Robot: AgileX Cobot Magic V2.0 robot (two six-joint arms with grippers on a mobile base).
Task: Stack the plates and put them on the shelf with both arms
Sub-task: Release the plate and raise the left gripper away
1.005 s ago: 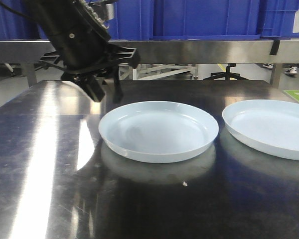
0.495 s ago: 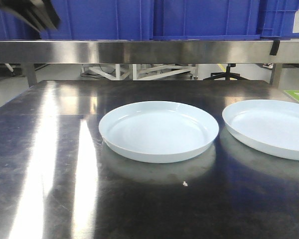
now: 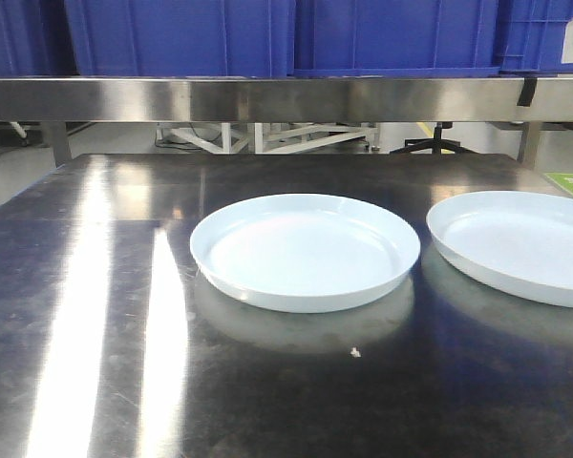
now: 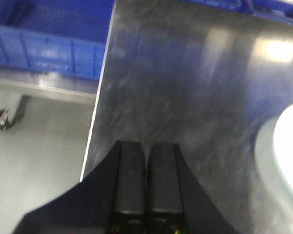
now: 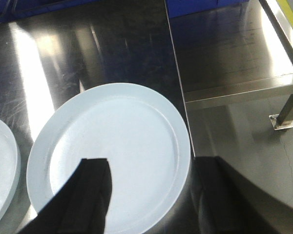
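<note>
Two plates sit flat on the tabletop (image 3: 86, 315), unstacked and apart: one plate (image 3: 306, 253) at the tabletop's middle, the other plate (image 3: 520, 243) by its right edge. The shelf (image 3: 286, 98) runs above the tabletop's far side and carries blue crates (image 3: 392, 33). There are two tools. The left tool (image 4: 146, 145), fingers pressed together and empty, hangs over the tabletop near a side edge. The right tool (image 5: 152, 160), fingers spread wide, hangs over the other plate.

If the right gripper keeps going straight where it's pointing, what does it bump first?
Most likely the pale plate by the table edge: the right gripper points down at it, fingers spread wide. How far above it hangs is unclear.
</note>
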